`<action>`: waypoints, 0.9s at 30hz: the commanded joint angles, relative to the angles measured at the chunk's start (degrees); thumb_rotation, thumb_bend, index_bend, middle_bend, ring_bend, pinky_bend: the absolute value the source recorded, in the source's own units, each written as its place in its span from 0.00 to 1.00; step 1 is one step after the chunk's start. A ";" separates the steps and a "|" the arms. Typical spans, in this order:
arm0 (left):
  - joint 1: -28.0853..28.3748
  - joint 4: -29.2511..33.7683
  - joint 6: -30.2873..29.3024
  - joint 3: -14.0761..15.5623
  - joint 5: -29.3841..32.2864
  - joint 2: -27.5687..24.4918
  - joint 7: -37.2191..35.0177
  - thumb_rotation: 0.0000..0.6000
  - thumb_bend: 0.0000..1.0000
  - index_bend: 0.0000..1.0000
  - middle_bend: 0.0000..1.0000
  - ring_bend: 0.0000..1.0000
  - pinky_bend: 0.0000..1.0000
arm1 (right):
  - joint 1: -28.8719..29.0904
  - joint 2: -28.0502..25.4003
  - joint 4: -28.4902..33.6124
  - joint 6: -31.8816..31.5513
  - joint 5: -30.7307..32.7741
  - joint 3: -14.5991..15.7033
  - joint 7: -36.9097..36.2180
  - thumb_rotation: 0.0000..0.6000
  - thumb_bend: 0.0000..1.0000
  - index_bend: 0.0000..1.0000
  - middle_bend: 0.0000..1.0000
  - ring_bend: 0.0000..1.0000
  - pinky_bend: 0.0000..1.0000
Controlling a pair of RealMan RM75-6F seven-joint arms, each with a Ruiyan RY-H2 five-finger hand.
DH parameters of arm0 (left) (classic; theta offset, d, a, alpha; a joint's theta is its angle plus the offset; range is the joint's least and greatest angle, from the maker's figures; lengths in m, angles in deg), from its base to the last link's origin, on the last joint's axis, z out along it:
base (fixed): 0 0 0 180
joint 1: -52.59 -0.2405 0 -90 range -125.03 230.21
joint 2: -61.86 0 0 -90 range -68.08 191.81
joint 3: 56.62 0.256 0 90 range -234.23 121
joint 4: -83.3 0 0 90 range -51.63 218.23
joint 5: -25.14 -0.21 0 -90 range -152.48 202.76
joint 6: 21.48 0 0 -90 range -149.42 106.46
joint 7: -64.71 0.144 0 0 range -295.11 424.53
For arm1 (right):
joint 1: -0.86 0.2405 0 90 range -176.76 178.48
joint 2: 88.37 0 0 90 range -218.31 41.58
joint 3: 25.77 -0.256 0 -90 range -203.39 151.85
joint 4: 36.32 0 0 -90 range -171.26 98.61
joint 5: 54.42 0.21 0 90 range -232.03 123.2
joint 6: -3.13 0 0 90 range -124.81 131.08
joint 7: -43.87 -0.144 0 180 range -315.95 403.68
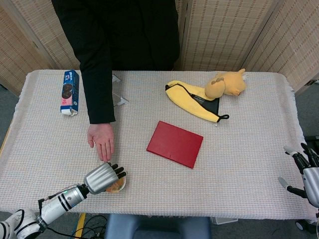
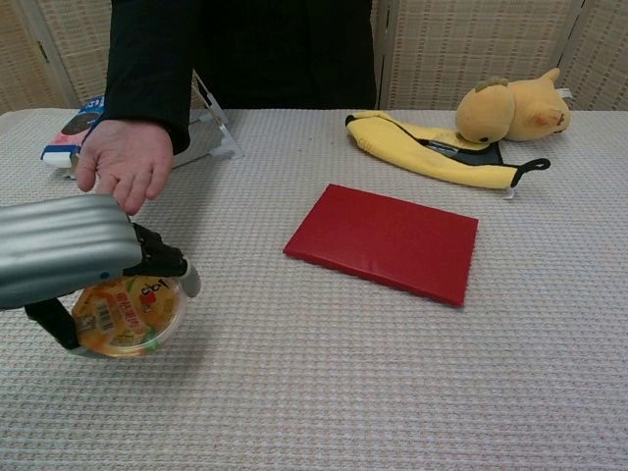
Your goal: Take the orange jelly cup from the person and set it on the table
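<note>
My left hand [image 1: 102, 177] [image 2: 69, 253] holds the orange jelly cup [image 2: 126, 316] [image 1: 116, 186] from above, low over the near left part of the table [image 1: 164, 189]. The cup is tilted, its printed lid facing the chest camera; whether it touches the cloth I cannot tell. The person's empty hand [image 1: 101, 141] [image 2: 128, 163] hangs open just beyond my left hand. My right hand [image 1: 305, 172] sits at the table's right edge with fingers spread and nothing in it.
A red book [image 1: 175, 144] [image 2: 385, 241] lies in the middle. A yellow plush toy [image 1: 209, 95] [image 2: 471, 130] lies at the back right. A blue snack box [image 1: 69, 92] rests at the back left, a small clear stand [image 2: 211, 128] beside the person's arm.
</note>
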 commanded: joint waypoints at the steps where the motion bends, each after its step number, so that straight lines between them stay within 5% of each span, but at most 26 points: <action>1: -0.72 -0.08 1.36 -0.87 3.38 0.80 2.96 1.00 0.10 0.31 0.37 0.44 0.77 | 0.11 0.02 0.09 0.25 0.05 0.03 0.17 1.00 0.21 0.14 0.26 0.08 0.17; 4: -1.49 1.38 1.55 -1.09 5.48 0.52 6.00 1.00 0.01 0.18 0.26 0.33 0.71 | 0.25 0.05 0.27 0.44 0.03 0.00 0.44 1.00 0.21 0.14 0.26 0.08 0.17; 10: -2.98 5.01 1.15 -0.42 7.86 -1.20 9.37 1.00 0.00 0.11 0.12 0.20 0.52 | 0.35 -0.09 0.64 0.58 0.04 -0.05 0.83 1.00 0.21 0.14 0.26 0.08 0.17; 27: -19.02 15.86 -18.77 2.72 17.00 -15.63 0.63 1.00 0.00 0.21 0.12 0.22 0.52 | 0.44 0.02 0.12 0.67 -0.35 0.12 0.33 1.00 0.21 0.14 0.26 0.08 0.17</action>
